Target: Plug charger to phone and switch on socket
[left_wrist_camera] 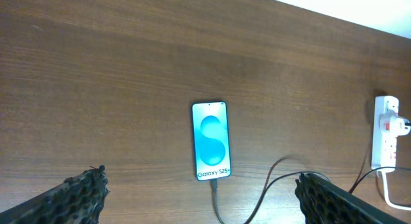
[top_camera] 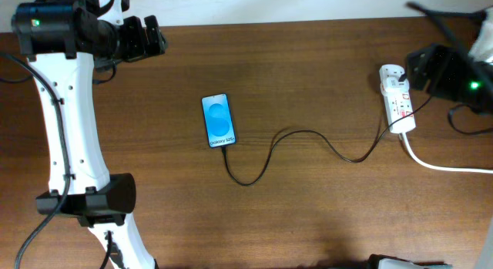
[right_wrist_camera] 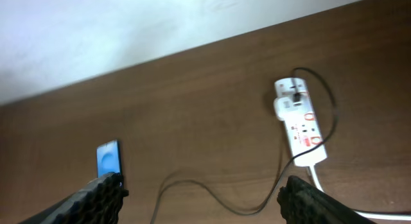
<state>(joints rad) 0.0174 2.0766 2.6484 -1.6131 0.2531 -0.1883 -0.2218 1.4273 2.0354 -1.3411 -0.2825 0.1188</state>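
The phone (top_camera: 218, 120) lies flat mid-table with its blue "Galaxy S25" screen up; it also shows in the left wrist view (left_wrist_camera: 210, 140) and the right wrist view (right_wrist_camera: 108, 157). The thin black charger cable (top_camera: 308, 138) runs from the phone's near end in a curve to the white socket strip (top_camera: 397, 99), its tip at the phone's port (left_wrist_camera: 215, 181). The socket also shows in the wrist views (left_wrist_camera: 386, 137) (right_wrist_camera: 300, 123). My left gripper (top_camera: 146, 36) is open and empty at the far left, high above the table. My right gripper (top_camera: 422, 67) is open and empty beside the socket's far end.
A thick white cord (top_camera: 439, 163) leaves the socket toward the right edge. The left arm's white links (top_camera: 65, 122) span the left side. A pale wall borders the table's far edge (right_wrist_camera: 128, 31).
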